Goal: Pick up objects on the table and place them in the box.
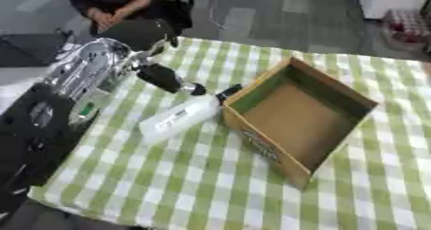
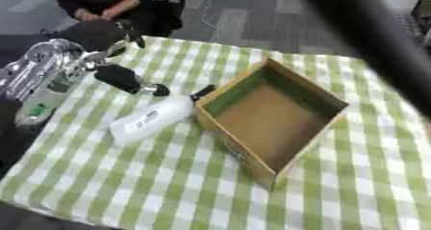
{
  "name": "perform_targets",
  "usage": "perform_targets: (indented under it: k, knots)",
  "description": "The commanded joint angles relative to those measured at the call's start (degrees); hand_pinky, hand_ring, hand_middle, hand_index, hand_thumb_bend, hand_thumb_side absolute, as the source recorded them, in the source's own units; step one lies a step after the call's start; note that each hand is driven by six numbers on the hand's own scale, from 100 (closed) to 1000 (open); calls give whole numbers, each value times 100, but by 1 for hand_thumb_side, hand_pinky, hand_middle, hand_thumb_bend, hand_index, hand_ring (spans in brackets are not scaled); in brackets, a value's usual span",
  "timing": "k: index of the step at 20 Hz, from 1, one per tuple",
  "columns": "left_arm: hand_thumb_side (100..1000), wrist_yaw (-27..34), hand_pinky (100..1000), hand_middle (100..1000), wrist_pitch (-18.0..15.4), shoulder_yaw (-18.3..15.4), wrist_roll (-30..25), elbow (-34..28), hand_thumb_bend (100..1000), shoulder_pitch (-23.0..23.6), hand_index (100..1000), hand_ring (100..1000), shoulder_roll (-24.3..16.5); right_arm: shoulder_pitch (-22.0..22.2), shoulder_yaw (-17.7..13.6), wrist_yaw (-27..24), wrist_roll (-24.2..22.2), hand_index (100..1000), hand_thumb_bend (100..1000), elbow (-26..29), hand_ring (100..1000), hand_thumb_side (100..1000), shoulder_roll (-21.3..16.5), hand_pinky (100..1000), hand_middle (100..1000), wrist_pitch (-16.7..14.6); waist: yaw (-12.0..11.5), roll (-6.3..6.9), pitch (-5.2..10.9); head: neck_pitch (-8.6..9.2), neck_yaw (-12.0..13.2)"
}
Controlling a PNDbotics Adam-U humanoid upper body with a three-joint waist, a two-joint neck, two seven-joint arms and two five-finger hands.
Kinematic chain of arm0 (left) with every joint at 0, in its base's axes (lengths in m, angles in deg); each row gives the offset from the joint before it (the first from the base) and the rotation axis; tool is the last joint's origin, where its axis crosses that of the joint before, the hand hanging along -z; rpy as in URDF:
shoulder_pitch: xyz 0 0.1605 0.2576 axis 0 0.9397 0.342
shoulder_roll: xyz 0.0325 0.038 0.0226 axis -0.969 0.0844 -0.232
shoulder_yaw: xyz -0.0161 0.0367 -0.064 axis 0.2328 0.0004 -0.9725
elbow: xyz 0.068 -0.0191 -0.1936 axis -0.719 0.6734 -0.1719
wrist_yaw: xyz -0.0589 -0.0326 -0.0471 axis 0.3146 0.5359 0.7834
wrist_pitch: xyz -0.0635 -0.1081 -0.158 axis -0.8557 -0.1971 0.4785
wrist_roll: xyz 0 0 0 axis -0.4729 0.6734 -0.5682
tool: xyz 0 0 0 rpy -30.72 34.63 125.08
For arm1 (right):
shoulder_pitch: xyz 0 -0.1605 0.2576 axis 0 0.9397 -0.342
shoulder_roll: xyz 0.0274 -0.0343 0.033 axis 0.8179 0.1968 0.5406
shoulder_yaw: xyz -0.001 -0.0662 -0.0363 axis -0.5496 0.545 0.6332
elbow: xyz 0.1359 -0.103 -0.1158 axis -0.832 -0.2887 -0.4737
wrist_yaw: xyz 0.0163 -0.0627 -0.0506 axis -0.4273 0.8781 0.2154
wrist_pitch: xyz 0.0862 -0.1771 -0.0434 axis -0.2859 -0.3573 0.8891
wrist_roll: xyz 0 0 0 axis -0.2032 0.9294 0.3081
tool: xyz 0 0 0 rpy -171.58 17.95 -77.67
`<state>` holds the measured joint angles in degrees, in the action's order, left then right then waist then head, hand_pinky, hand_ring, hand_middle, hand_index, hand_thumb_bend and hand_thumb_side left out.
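Nothing in the box (image 1: pixel 299 121) yet: bare brown floor, open top, set askew on the green-checked cloth (image 1: pixel 185 185). Task barely begun, by the look of it.

Just left of the box, a white bottle (image 1: pixel 178 118) with a dark cap, lying on its side, cap end close against the box's near corner. Touching the wall or merely beside it, impossible to tell. No other loose object plain on the cloth.

Reaching in from the upper left, the left arm, silver and black, with the left hand (image 1: pixel 172 81) well above the cloth, toward the bottle's cap end. Dark, tapering shape; fingers spread wide. No sign of the bottle being lifted; body flat on the table.

Right hand nowhere seen; only a dark blurred bar across the upper right of the right eye view, likely part of the right arm.

Still to do, judging from this: get hold of the bottle, raise it clear of the near wall, lower it inside. Short carry, with the box right alongside.
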<state>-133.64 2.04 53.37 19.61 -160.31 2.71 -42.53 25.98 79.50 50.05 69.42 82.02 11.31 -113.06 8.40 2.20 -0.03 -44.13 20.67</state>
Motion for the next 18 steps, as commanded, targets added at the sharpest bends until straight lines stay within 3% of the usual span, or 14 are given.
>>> perform_targets:
  k: [1, 8, 18]
  knots:
    - [816, -129, 857, 871, -57, 44, -434, -78, 756, -36, 806, 794, -267, -113, -36, -38, -11, 848, 347, 76, 579, 964, -164, 441, 585, 25, 13, 4, 59, 1, 23]
    - [787, -156, 874, 892, -72, 166, -529, -78, 783, 95, 796, 793, -267, -136, -39, -65, -15, 848, 347, 76, 579, 964, -164, 440, 585, 40, 31, 14, 62, 1, 32]
    - [749, -82, 874, 881, -37, 299, -529, -78, 754, 269, 795, 790, -336, -129, -25, -61, -33, 848, 346, 76, 578, 966, -163, 440, 585, 46, 27, 11, 57, 1, 50]
